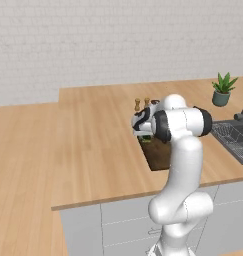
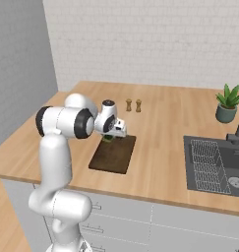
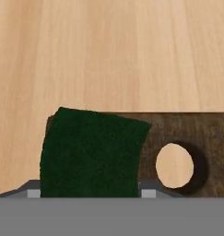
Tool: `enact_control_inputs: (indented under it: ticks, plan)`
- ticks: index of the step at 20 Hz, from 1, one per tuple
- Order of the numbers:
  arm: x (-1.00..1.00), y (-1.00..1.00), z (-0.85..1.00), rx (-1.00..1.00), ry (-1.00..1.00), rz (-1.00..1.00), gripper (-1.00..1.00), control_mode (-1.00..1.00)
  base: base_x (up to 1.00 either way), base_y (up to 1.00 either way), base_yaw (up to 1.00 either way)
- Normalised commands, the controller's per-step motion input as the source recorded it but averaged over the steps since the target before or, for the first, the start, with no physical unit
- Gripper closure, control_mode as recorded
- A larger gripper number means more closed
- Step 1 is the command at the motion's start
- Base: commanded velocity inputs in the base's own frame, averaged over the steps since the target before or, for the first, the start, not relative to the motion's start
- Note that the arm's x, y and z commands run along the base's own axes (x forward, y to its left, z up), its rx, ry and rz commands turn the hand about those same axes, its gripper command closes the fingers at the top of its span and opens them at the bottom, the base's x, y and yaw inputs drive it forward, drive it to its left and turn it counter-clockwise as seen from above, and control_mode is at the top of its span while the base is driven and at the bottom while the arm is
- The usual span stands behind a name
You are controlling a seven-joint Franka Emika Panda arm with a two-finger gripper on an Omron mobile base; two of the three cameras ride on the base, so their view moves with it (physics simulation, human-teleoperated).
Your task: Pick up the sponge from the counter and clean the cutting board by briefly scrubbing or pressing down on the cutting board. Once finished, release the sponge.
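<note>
We list: white brick wall (image 2: 155, 44); grey side wall (image 2: 17, 69); grey cabinets (image 2: 180, 229); dark sink (image 2: 209, 165); potted plant (image 2: 228, 103).

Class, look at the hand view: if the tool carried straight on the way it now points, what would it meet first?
The tool is shut on the sponge and points down at the cutting board, near its hole. The sponge would likely press onto the board first, though the remaining gap is unclear.

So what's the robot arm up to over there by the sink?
The gripper is closed on the sponge and holds it at the far end of the cutting board, beside the board's handle hole. The board lies on the counter, left of the sink. Whether the sponge is pressing on the wood can't be told.
</note>
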Motion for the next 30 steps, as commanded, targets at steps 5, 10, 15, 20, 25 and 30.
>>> enact_control_inputs:
  ticks: [5,10,15,20,25,30]
  plan:
    - [0.54,0.0,-0.35,-0.01,-0.01,-0.12,1.0,-1.0,0.0,0.0,0.0]
    - [0.17,-0.37,-0.09,0.0,0.0,-0.12,1.0,-1.0,0.0,0.0,0.0]
    - [-0.05,-0.54,-0.24,0.0,0.0,-0.07,1.0,-1.0,0.0,0.0,0.0]
    - [0.0,-0.47,-0.48,0.0,0.0,-0.07,1.0,-1.0,0.0,0.0,0.0]
    - [-0.04,-0.57,-0.28,0.0,0.08,-0.09,1.0,-1.0,0.0,0.0,0.0]
    - [-0.13,-0.46,-0.27,0.0,0.03,-0.09,1.0,-1.0,0.0,0.0,0.0]
